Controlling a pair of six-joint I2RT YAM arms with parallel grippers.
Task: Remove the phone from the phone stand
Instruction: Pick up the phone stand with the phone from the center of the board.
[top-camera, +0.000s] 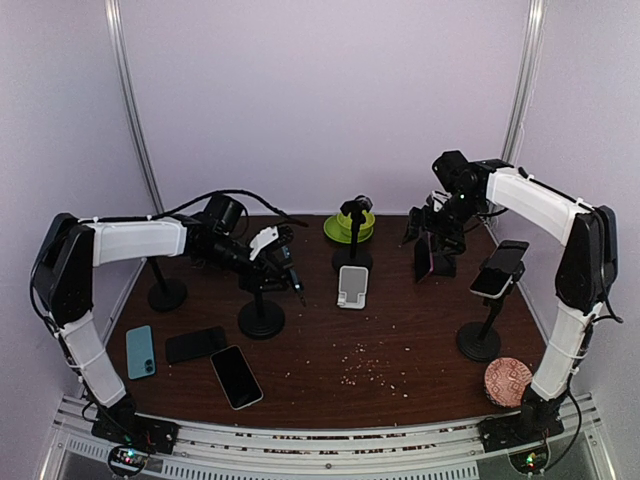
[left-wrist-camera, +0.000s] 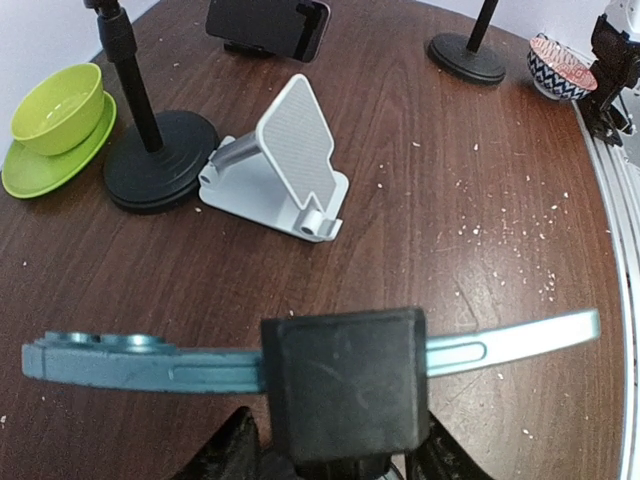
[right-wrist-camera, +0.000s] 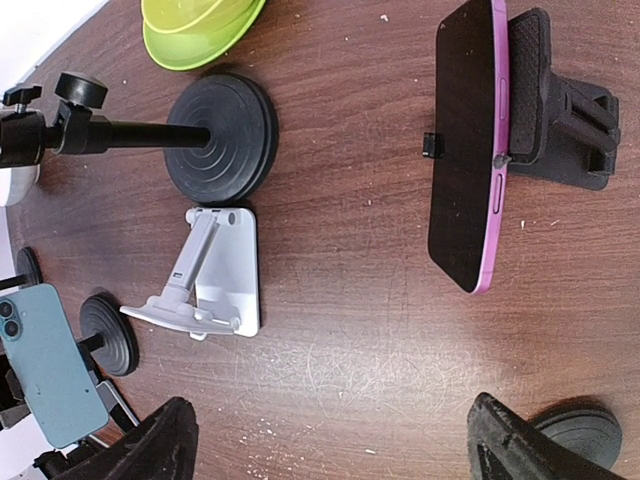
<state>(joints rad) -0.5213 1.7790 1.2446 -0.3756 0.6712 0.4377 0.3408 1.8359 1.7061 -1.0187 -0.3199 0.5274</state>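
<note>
The teal phone sits edge-on in the stand's black clamp, just ahead of the left gripper. I can't tell whether its fingers grip yet. The phone looks stiff, slick and light, best pinched across its thin edges beside the clamp. The right gripper gapes wide and is empty.

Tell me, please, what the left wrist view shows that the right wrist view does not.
Only the left wrist view: the patterned bowl, and the thin edge of the teal phone, crossed by a black clamp. Only the right wrist view: that phone's back with its camera lenses, and the right gripper, jaws wide apart, nothing between them. Both: the white folding stand, the green bowl, the purple-edged phone on its black stand.
</note>
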